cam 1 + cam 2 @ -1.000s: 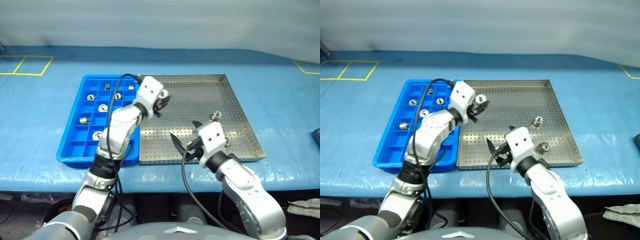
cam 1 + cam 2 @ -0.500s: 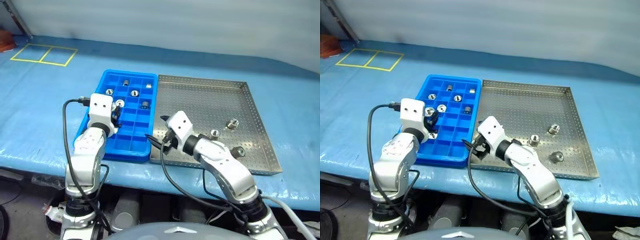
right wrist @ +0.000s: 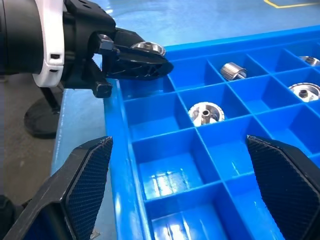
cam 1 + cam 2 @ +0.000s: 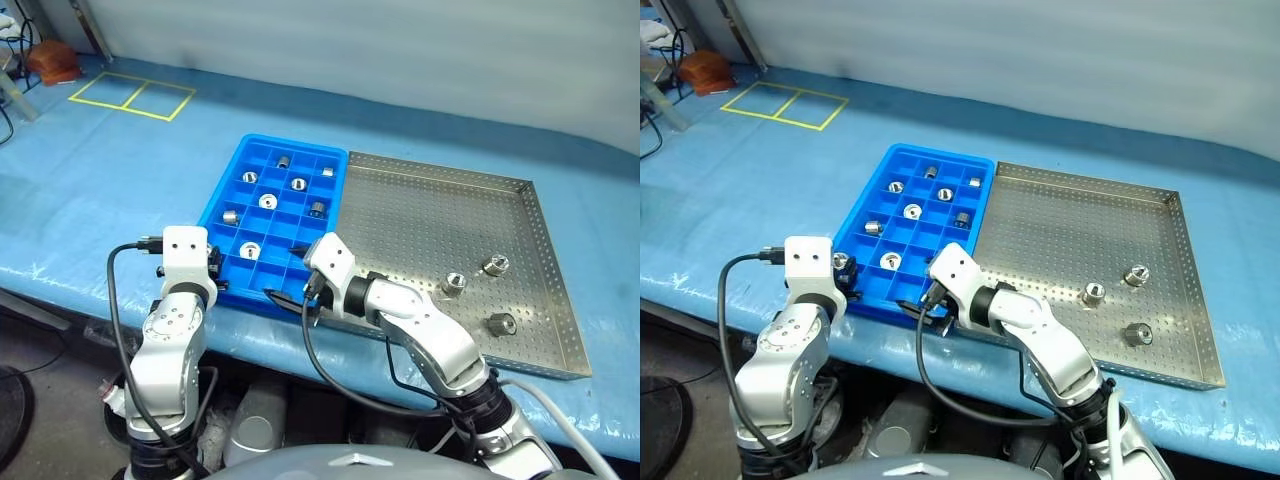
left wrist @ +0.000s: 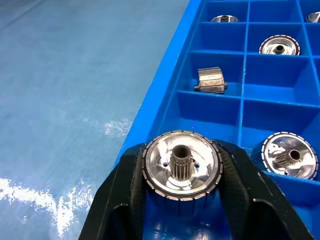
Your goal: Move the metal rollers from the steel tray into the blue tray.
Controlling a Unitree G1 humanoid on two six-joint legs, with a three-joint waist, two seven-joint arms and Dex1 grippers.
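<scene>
The left tool (image 5: 181, 170) is clenched on a metal roller (image 5: 181, 165), its two black fingers (image 5: 125, 187) pressing the ribbed rim from either side, the toothed hub facing the wrist camera. It hangs over the near left corner of the blue tray (image 4: 222, 203), just above the rim. The right tool (image 3: 180, 185) is released, jaws spread wide and empty, and sits at the tray's near edge, close beside the left one.

In the blue tray, several compartments each hold one roller. Nearest the left tool is one lying flat with its hub up (image 5: 286, 155); one row farther a roller lies on its side (image 5: 210, 80), and beyond it another rests face up (image 5: 279, 46). From the head views, more single rollers sit in the far rows; the near compartments under the right tool are bare.

The steel tray (image 4: 420, 215) lies touching the blue tray's right side on the blue-covered counter (image 4: 120, 190). Three rollers (image 4: 454, 284) remain on its perforated floor, grouped toward its near right part, apart from one another.
</scene>
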